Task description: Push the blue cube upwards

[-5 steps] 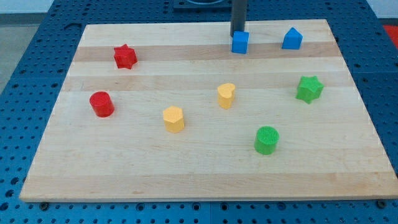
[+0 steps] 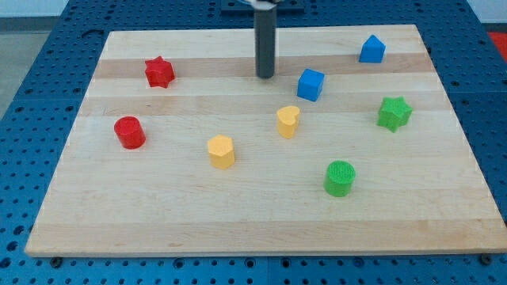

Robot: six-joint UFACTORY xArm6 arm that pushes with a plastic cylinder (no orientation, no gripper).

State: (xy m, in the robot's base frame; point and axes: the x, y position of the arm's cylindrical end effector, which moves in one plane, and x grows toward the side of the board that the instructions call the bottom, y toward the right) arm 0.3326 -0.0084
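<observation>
blue cube (image 2: 310,84) | my tip (image 2: 265,76) just left (apart) | jaws: none, rod only

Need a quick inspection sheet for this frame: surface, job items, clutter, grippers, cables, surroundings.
Surface: wooden board, flat, light planks.
Job's things: blue cube, upper middle, rotated, apart from my tip, which sits to its left, not touching.
Clutter: blue house-shaped block top right; red star upper left; red cylinder left; two yellow blocks centre; green star right; green cylinder lower right.
Grippers: none; rod only.
Cables: nothing seen.
Surroundings: blue perforated table around the board.
</observation>
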